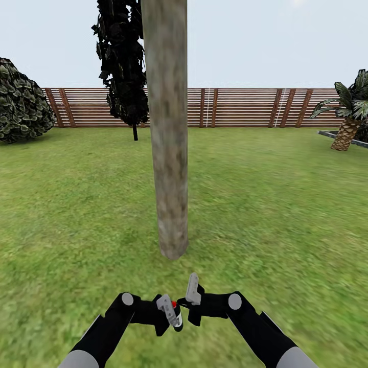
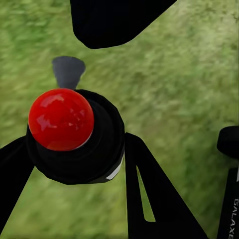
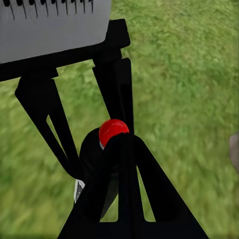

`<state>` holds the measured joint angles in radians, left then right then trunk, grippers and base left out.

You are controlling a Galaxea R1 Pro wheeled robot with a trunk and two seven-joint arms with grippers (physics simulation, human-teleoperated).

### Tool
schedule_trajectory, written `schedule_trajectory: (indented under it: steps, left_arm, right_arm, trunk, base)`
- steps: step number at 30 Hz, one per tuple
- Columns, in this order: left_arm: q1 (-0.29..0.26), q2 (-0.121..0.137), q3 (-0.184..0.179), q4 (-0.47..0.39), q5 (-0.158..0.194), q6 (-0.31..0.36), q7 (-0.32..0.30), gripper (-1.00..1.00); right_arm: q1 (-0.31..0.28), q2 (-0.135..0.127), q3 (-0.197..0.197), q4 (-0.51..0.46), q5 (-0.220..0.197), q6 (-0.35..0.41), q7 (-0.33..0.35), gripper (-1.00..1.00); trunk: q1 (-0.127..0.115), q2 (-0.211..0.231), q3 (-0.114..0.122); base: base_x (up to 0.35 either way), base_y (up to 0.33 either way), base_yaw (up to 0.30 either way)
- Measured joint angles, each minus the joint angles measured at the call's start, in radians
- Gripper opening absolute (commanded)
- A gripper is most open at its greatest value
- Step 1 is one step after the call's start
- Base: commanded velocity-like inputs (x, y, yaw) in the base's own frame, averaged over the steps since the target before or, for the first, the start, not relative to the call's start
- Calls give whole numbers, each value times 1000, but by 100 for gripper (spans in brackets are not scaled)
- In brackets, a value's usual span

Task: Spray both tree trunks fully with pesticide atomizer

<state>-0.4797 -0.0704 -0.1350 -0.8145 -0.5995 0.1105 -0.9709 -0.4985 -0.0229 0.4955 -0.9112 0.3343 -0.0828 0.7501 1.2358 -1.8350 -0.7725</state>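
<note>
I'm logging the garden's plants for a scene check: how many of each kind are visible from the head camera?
Trees: 2, the near bare tree trunk and a dark-leaved tree by the fence
Round bush: 1
Short palm: 1
Total: 4

- The tree trunk (image 1: 167, 128) stands straight ahead of both grippers, thick and upright, and it blocks the way forward in the middle.
- Between the base of the trunk and the grippers there is a strip of bare lawn (image 1: 266, 204); nothing lies on it.
- To both sides of the trunk the grass is open as far as the wooden fence (image 1: 240, 107).
- The left gripper (image 1: 171, 313) and the right gripper (image 1: 190, 296) are very near each other, and the pesticide atomizer (image 2: 74, 137) sits between the left fingers, so little room is left between the two.
- A round bush (image 1: 23, 99), a dark tree (image 1: 125, 61) and a palm (image 1: 350, 115) stand far off, well apart from the arms.
</note>
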Motion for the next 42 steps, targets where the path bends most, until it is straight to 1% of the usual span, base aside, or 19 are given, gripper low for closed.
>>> schedule_trajectory:
  steps: [26, 32, 42]
  left_arm:
    - [0, -2, 0, -2, 0, 0, -7, -100]
    - [0, 0, -2, -3, 40, -1, -10, -100]
    - [0, 0, -3, -2, 45, -3, -11, -100]
  right_arm:
    - [0, 0, 0, 0, -1, 0, 0, -100]
    - [0, 0, 0, 0, -1, 0, 0, -100]
    - [0, 0, 0, 0, -1, 0, 0, -100]
  trunk:
    - [0, 0, 0]
    - [0, 0, 0]
    - [0, 0, 0]
  base:
    - [0, 0, 0]
    - [0, 0, 0]
    - [0, 0, 0]
